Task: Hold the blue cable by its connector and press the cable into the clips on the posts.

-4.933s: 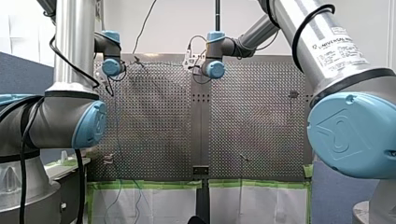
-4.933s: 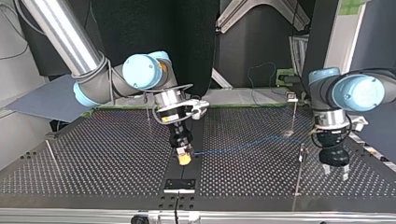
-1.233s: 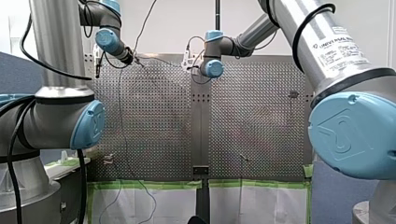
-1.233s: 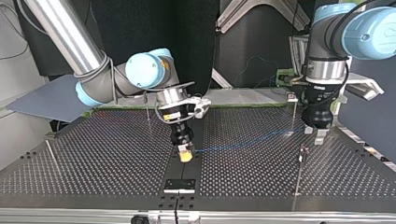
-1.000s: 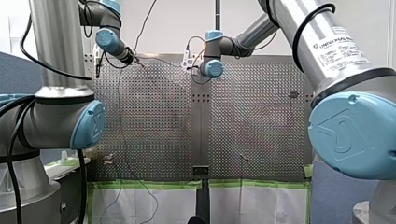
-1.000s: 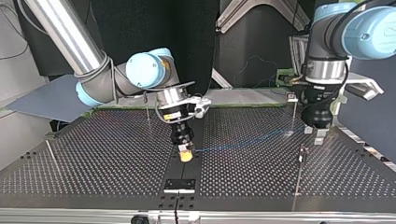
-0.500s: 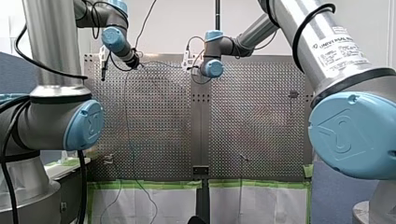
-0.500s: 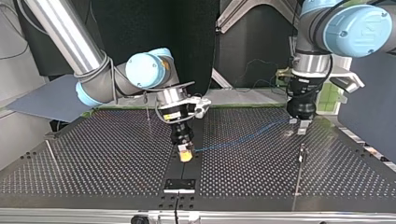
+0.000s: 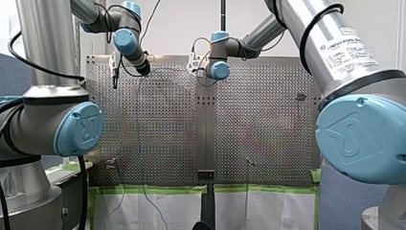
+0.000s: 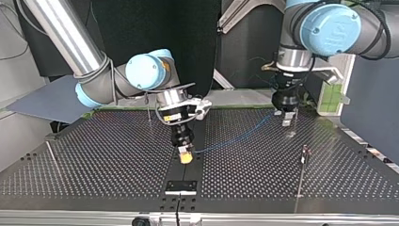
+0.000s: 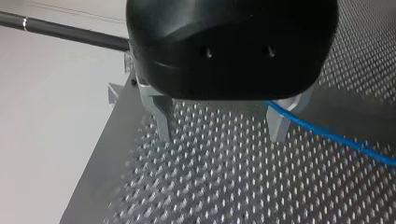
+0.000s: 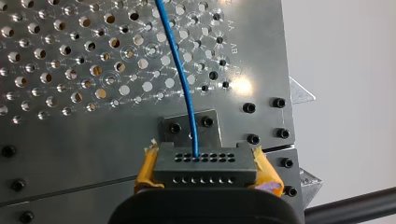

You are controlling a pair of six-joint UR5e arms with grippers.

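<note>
Front view: my left arm point(image 9: 125, 39) has swung toward the view's right since half a second ago. Its wrist now hangs over the far left part of the tabletop point(image 9: 268, 129). My right arm point(image 9: 249, 38) has not shifted. I cannot tell either hand's fingers here.

Top view: my left hand point(image 10: 285, 117) has gone to the view's left and farther back than a moment ago. The far end of the blue cable point(image 10: 235, 139) has swung with it. The single cable runs low over the tabletop to my right hand point(image 10: 186, 157), which has kept its place at the middle strip. There are two hands. I count three thin posts point(image 10: 301, 174) for sure: one at the view's left, one at the back, one near the right.

Left wrist view: the two metal fingers point(image 11: 163, 123) stand spread wide with nothing between them. The cable crosses the root of one finger and runs off over the tabletop.

Right wrist view: the yellow pads point(image 12: 264, 170) pinch the dark connector point(image 12: 205, 163). It shows two rows of holes, and the one cable leaves from the upper row.
</note>
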